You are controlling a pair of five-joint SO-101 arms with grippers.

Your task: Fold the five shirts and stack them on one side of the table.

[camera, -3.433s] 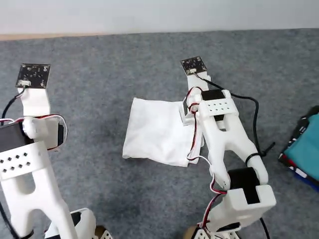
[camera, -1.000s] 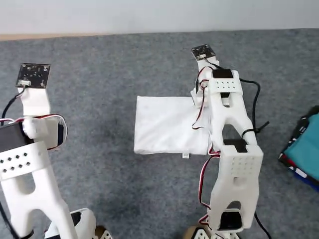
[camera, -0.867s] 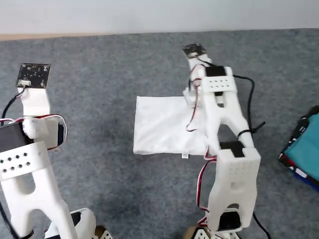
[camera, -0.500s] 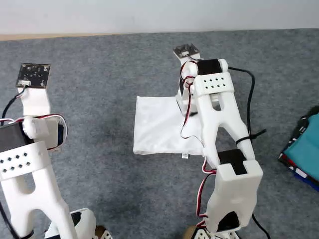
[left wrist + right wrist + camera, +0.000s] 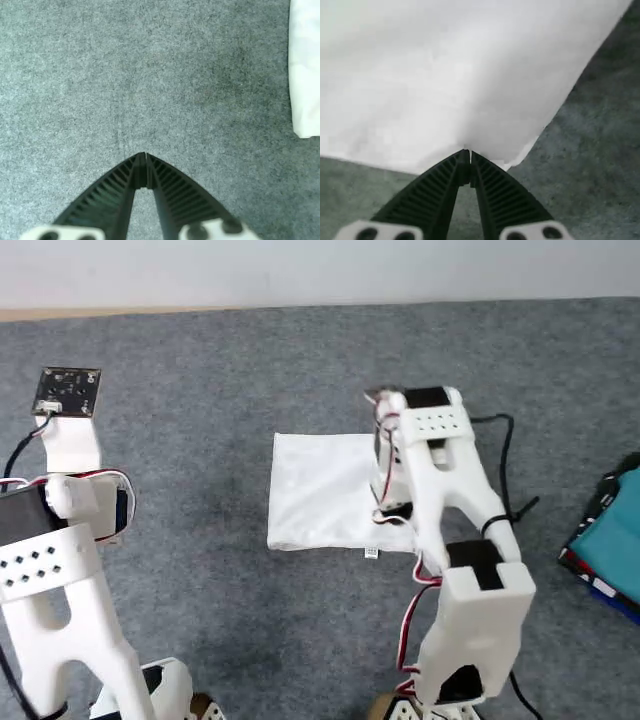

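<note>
A folded white shirt (image 5: 322, 492) lies flat on the grey carpet (image 5: 200, 480) at mid-table. The right arm stands over the shirt's right part. My right gripper (image 5: 466, 151) is shut, its tips resting on the white shirt (image 5: 470, 70) close to its near edge, beside a small tag (image 5: 521, 154); no cloth shows pinched between the fingers. My left gripper (image 5: 145, 156) is shut over bare carpet with nothing in it, well left of the white shirt's edge (image 5: 305, 70).
A stack of folded shirts (image 5: 612, 535) with a teal one on top sits at the table's right edge. The left arm (image 5: 55, 570) stands at the near left. A pale wall strip runs along the far edge.
The white shirt went from a rumpled, lifted fold to lying flat. The right arm then swung left over it and drew back toward the near edge. The left arm stayed still.
</note>
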